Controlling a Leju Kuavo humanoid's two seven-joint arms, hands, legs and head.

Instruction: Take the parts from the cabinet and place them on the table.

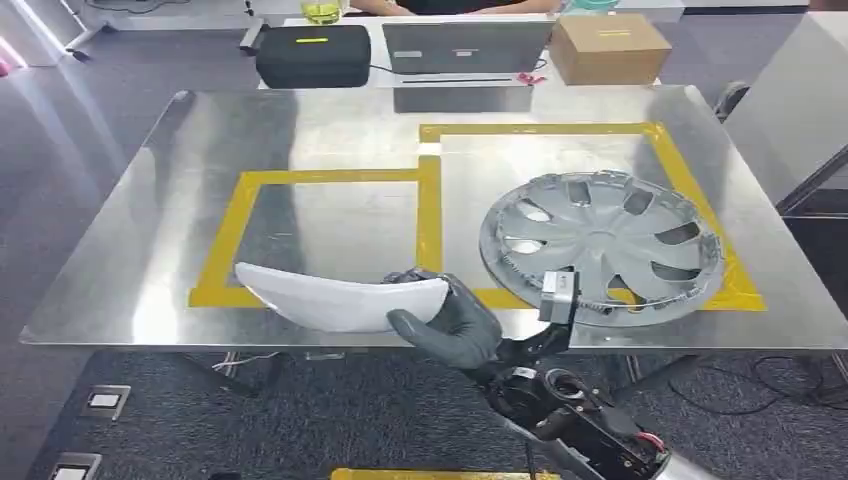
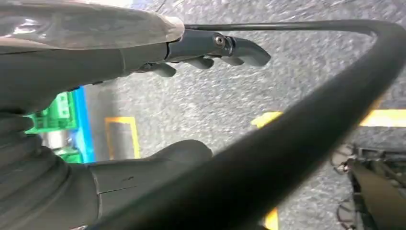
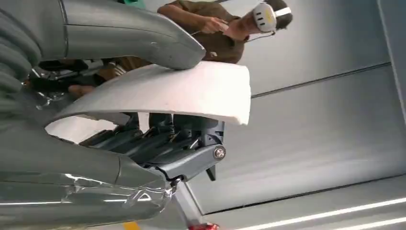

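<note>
Unlabelled steel table [image 1: 150, 270], white part [image 1: 330, 298]

one hubcap [image 1: 600, 245], one white curved part [image 1: 335, 298], one cardboard box [image 1: 608, 47]

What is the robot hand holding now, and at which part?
The right robot hand holds the white curved part by its right end, thumb on one face, fingers on the other.

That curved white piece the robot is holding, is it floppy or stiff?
Probably stiff: the white curved part keeps its arc though the right hand holds only one end. It likely is light, since it juts out unsupported. Its smooth skin may be slippery.
</note>
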